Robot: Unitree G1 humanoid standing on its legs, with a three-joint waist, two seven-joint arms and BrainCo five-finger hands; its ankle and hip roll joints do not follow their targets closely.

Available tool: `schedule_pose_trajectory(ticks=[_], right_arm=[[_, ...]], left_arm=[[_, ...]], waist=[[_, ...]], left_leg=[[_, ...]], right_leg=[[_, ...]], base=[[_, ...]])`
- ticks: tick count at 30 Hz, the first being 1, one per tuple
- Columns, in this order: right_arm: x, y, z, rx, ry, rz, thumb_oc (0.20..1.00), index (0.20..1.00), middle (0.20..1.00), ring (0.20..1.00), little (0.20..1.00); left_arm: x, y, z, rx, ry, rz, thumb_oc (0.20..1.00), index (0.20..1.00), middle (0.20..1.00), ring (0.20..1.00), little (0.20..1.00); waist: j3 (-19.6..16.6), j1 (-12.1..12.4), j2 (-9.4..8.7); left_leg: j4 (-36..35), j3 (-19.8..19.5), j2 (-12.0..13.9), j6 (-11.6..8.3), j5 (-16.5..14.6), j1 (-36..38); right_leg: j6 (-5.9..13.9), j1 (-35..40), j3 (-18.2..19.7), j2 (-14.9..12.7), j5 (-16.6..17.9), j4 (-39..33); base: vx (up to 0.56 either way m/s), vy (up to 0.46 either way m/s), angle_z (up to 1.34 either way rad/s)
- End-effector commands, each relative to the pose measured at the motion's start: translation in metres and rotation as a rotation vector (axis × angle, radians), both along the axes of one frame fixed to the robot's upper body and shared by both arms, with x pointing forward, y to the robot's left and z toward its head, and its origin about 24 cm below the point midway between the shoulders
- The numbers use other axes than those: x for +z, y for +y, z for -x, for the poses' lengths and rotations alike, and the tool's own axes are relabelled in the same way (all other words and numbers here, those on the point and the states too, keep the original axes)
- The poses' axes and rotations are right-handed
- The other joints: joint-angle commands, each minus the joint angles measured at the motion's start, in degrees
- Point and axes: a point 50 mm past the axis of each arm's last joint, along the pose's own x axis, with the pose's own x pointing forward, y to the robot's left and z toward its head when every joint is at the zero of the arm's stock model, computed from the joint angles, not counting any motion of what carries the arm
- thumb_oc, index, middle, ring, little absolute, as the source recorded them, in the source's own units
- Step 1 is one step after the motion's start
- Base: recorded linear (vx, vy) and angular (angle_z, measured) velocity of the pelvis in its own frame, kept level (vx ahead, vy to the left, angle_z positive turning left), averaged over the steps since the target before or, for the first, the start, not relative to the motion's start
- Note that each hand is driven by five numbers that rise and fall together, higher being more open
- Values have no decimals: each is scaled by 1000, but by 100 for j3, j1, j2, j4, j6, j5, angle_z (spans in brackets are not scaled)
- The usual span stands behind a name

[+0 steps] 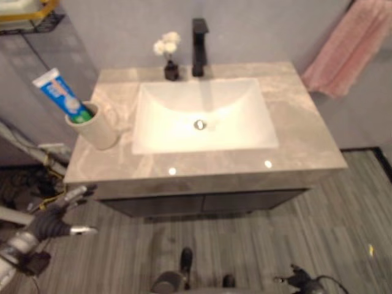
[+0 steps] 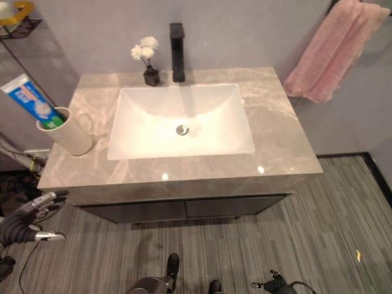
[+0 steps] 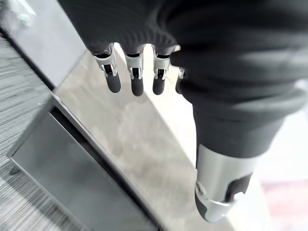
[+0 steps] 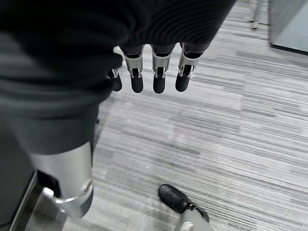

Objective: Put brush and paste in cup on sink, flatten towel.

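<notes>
A grey marble counter (image 2: 278,131) holds a white sink (image 2: 184,119) with a black tap (image 2: 177,43) behind it. A small vase of white flowers (image 2: 147,61) stands beside the tap. At the counter's left, a cream cup (image 2: 70,135) holds a toothpaste tube (image 2: 30,98), tilted. A pink towel (image 2: 334,49) hangs bunched on the wall at the right. The left hand (image 2: 21,223) is raised to counter height at the front left corner with relaxed fingers, holding nothing.

Left hand (image 1: 52,222) at counter height, fingers relaxed, empty. Right hand (image 4: 72,72) hanging, fingers straight, empty.
</notes>
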Motion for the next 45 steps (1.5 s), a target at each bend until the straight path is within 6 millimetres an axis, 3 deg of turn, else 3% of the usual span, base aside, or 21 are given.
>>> schedule_pose_trajectory(ticks=[1,2,3,4,5,10,14,22,33,45], right_arm=[[8,-8,-18,51,-40,34,1000,1000,1000,1000,1000],[9,-10,-18,35,-53,33,1000,1000,1000,1000,1000],[9,-10,-18,28,-59,32,1000,1000,1000,1000,1000],[10,-11,-18,22,-66,34,1000,1000,1000,1000,1000],[11,-11,-20,18,-80,29,1000,1000,1000,1000,1000],[8,-6,-17,30,-63,28,1000,1000,1000,1000,1000],[5,0,-15,47,-53,20,1000,1000,1000,1000,1000],[5,3,-18,53,-56,22,1000,1000,1000,1000,1000],[4,2,-16,9,-58,14,1000,1000,1000,1000,1000],[6,0,-22,-29,-82,26,1000,1000,1000,1000,1000]], left_arm=[[34,6,-5,29,-199,57,853,853,853,853,853],[35,14,-5,94,-275,121,586,586,586,586,586],[33,18,-6,127,-293,135,570,570,570,570,570],[28,19,-7,145,-295,150,307,307,307,307,307],[23,18,-9,160,-302,146,209,209,209,209,209],[0,9,-15,208,-339,250,200,200,200,200,200],[-6,0,-22,215,-374,280,200,200,200,200,200],[-3,-14,-38,189,-447,303,200,200,200,200,200],[5,-21,-44,169,-505,315,200,200,200,200,200],[-5,-26,-64,210,-527,326,200,200,200,200,200]], waist=[[-40,157,-95],[-82,212,-114],[-104,230,-123],[-111,239,-133],[-125,234,-159],[-111,222,-219],[-109,193,-286],[-89,64,-344],[-120,-33,-308],[-157,-146,-324]], left_leg=[[73,14,5,112,-409,-96],[73,-49,-46,116,-406,-137],[73,-66,-66,116,-411,-153],[73,-100,-99,123,-413,-174],[73,-124,-131,133,-418,-189],[73,-179,-187,174,-447,-214],[73,-170,-174,175,-458,-235],[73,-122,-136,176,-491,-205],[73,-71,-127,188,-537,-165],[73,-44,-147,205,-576,-177]], right_leg=[[714,199,-423,-725,1415,121],[719,239,-503,-771,1430,51],[722,257,-559,-794,1422,14],[728,270,-598,-816,1432,-8],[728,264,-630,-845,1441,13],[723,242,-672,-899,1528,41],[702,213,-653,-886,1534,39],[661,187,-586,-863,1514,68],[656,169,-529,-867,1579,50],[666,139,-491,-883,1697,13]], base=[[43,54,28],[38,45,32],[50,65,34],[40,65,43],[34,65,28],[10,33,6],[0,4,0],[-4,-1,-2],[-1,-2,-4],[0,0,0]])
